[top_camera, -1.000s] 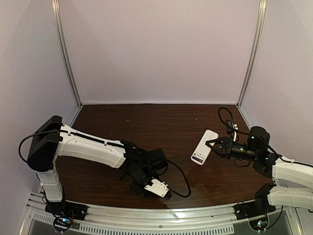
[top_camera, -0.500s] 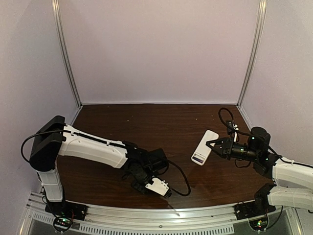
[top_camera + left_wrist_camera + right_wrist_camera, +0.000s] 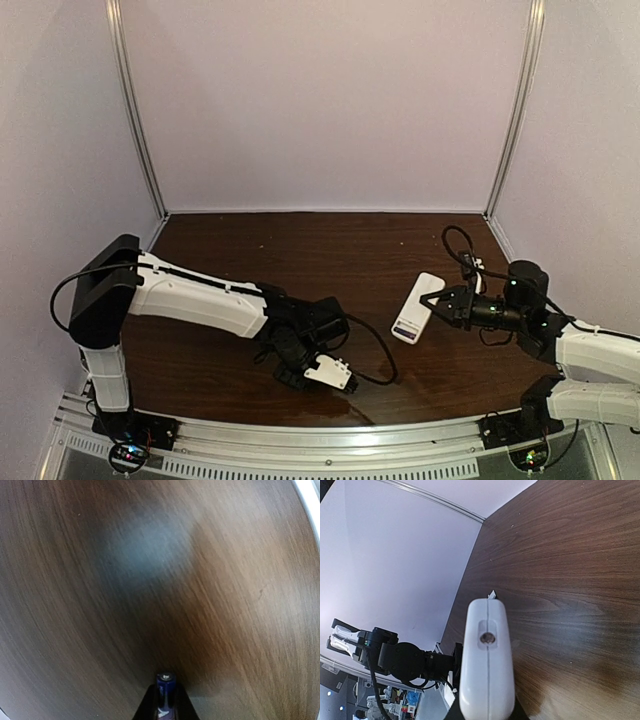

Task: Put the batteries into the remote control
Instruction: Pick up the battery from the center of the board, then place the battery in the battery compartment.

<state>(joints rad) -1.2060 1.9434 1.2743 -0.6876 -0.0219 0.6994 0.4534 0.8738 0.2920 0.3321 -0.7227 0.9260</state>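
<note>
Top external view is showing the left gripper [image 3: 330, 375] hanging low over the table [image 3: 300, 250]. The remote control [image 3: 418, 307] is lying off to its right, well apart. The right gripper [image 3: 437, 300] is pinching the remote, closed tight on it. The remote's long way is pointing roughly back at the left gripper. This view is showing a dark battery in the remote's open slot.

Left wrist view is showing what the top one is hiding. The left fingers [image 3: 147, 706] are squeezing one small blue battery [image 3: 165, 684], nearly closed around it. The battery is pointing straight out ahead of them.

Right wrist view is showing the remote on its thin edge. I cannot tell from this view if its battery slot is open. The left arm is the one to carry the battery across.
</note>
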